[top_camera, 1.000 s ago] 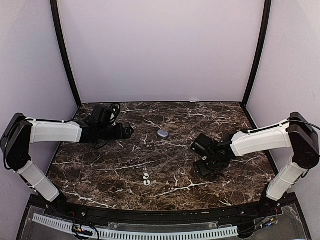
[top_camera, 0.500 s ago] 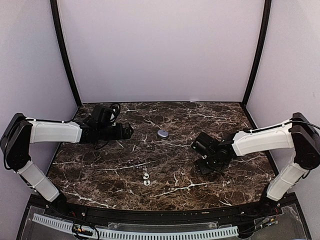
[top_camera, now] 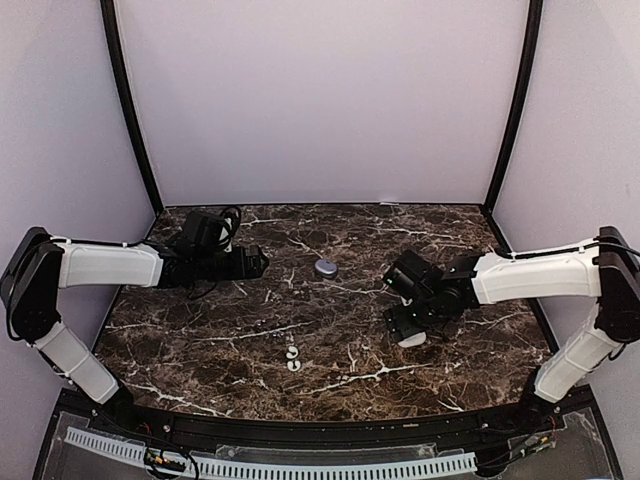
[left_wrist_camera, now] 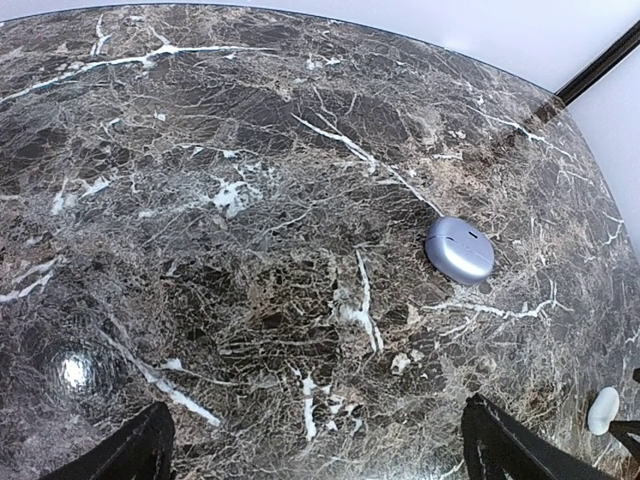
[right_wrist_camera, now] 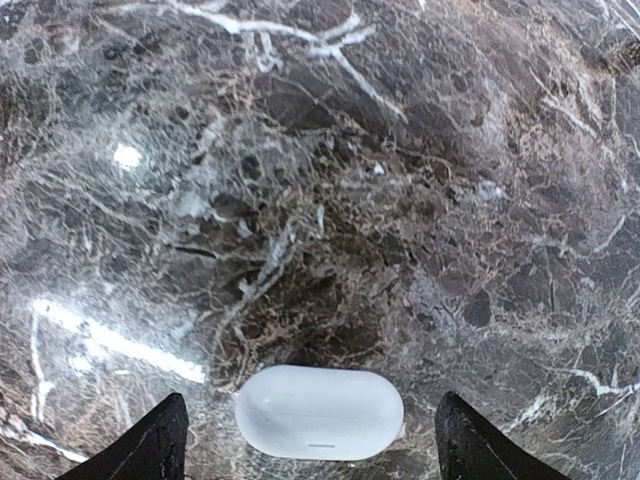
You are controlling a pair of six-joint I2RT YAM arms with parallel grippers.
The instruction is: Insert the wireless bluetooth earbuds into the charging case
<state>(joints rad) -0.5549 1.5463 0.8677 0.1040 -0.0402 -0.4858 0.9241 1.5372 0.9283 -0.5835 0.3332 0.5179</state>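
You have 2 earbuds (top_camera: 293, 352) (top_camera: 293, 364), 1 grey-blue case (top_camera: 325, 267) and 1 white charging case, all on 1 marble table (top_camera: 200, 340). You also have 2 arms, with 1 gripper each: left gripper (top_camera: 260, 263) and right gripper (top_camera: 402, 325), with 2 fingers (left_wrist_camera: 135, 455) apiece.

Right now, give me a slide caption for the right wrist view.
Open right claw poised over a white oval charging case lying flat on the dark marble tabletop, gaps on both sides.

High fixed view over table (top_camera: 200, 330), left wrist slanting across it, right wrist close above, both catching white charging case.
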